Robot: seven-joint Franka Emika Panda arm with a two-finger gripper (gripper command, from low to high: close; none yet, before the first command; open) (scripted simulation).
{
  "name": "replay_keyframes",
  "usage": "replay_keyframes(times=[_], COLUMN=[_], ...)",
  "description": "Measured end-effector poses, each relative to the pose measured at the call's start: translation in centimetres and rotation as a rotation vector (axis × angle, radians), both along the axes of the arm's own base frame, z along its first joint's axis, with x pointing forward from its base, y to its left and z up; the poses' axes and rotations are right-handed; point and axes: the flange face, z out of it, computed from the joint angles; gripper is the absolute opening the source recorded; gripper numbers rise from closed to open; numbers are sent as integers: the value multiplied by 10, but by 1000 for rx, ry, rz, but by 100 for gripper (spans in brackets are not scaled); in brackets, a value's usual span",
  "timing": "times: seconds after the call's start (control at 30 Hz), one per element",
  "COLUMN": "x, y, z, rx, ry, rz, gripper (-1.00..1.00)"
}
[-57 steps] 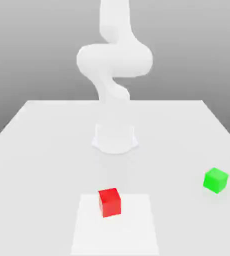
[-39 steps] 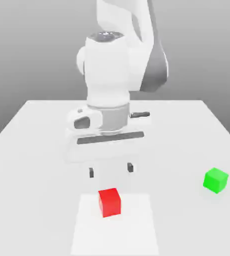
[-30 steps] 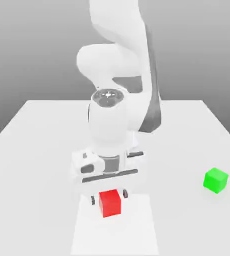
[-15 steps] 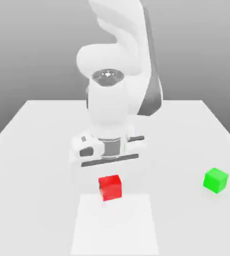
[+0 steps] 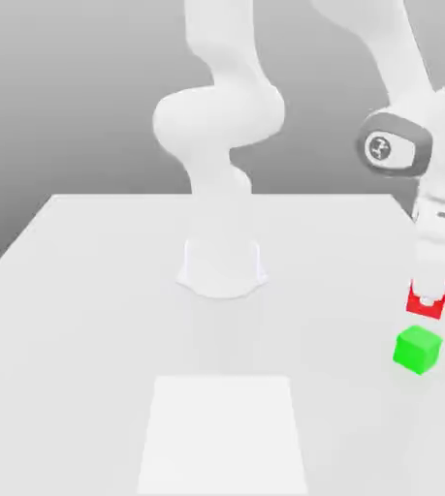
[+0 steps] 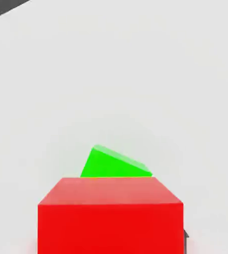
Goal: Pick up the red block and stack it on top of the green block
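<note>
1. Grey, softly shaded background rises behind a pale white table point(image 5: 80, 291), which carries a slightly brighter square patch point(image 5: 223, 434) near the front edge in the exterior view.
2. The arm's round base point(image 5: 222, 267) stands at the middle of the table, and the white arm point(image 5: 221, 116) rises from it, loops overhead and comes down on the exterior view's right.
3. The gripper point(image 5: 428, 300) hangs at that right side, pointing downward, with the wrist and its grey joint cap above it.
4. The jaws are nearly closed and clamp the red block point(image 5: 426, 304), which shows as a red sliver under the hand's pale body.
5. The red block is off the table, in the air, just above the green block point(image 5: 418, 349); a narrow gap seems to separate them, so they look apart rather than touching.
6. The green block rests on the table near the exterior view's right edge, well apart from the square patch.
7. From the hand view, the red block point(image 6: 111, 216) fills the near foreground and a corner of the green block point(image 6: 111, 162) shows past its far edge, with the table beyond.
</note>
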Motion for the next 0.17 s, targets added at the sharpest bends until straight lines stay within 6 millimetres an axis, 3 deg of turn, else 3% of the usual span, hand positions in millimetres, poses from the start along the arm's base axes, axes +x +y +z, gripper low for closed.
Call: replay_keyframes(times=[0.07, 0.1, 0.17], x=[0, 0, 0], y=[-1, -2, -2], z=[-21, -28, -28], rx=[0, 1, 1], ry=[0, 0, 0], rz=[-3, -3, -3], gripper=[-100, 100, 100])
